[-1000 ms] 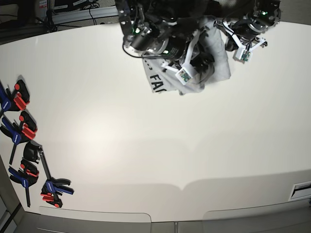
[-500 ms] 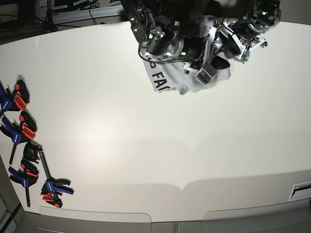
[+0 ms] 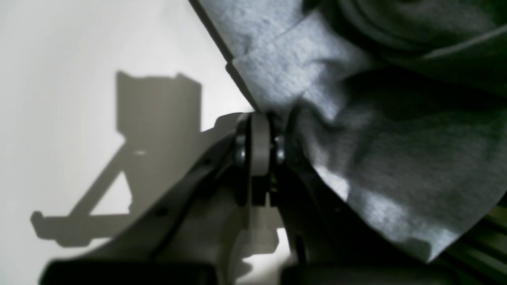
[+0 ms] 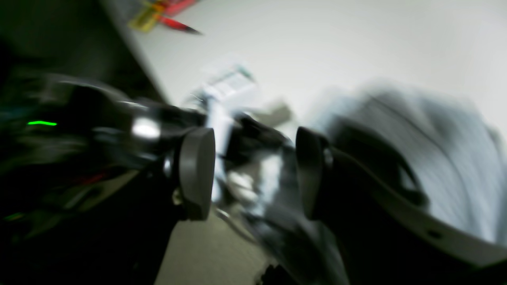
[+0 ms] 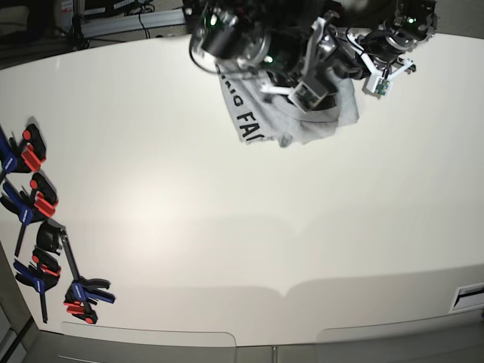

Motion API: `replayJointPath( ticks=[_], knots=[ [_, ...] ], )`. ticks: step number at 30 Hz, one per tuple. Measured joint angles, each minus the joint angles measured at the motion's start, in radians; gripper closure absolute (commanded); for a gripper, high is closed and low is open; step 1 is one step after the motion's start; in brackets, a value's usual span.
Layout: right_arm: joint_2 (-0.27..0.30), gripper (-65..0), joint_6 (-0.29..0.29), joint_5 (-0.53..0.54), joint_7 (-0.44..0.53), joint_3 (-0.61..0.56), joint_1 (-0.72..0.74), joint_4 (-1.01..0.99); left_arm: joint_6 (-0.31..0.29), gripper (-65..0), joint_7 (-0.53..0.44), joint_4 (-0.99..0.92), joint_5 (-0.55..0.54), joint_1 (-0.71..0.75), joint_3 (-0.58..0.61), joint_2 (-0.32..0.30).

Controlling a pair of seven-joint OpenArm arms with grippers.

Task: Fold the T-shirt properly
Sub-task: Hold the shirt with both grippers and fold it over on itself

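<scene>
Both grippers work at the table's (image 5: 227, 227) far edge: the left gripper (image 3: 259, 118) pinches a fold of the grey T-shirt (image 5: 261, 121), while the right gripper (image 4: 253, 174) hangs beside it, pads apart and empty, blurred

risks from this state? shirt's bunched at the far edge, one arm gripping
1. Left gripper is shut on a fold of the T-shirt; pulling may drag the bunched heap rather than spread it.
2. Right gripper is open and empty, close to the left arm, so collision is possible.
3. The shirt sits near the table edge and might slide off.
</scene>
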Motion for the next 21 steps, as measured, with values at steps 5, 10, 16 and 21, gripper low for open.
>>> replayJointPath(
  ticks=[5,10,16,21],
  knots=[
    [-0.001,-30.6,-0.108,-0.195,0.050,0.002,-0.024,-0.038,0.000,0.0,0.000,0.000,-0.001,0.000,0.000,-0.001],
    [-0.001,-30.6,-0.130,-0.206,0.079,0.002,-0.026,-0.158,0.000,0.0,0.000,0.000,-0.001,0.000,0.000,-0.001],
    [0.000,-30.6,-0.169,-0.346,0.083,0.002,-0.026,-0.167,0.000,0.0,0.000,0.000,-0.001,0.000,0.000,-0.001],
    [-0.001,-30.6,-0.191,-0.377,0.071,0.002,-0.026,-0.154,0.000,0.0,0.000,0.000,-0.001,0.000,0.000,-0.001]
  ],
)
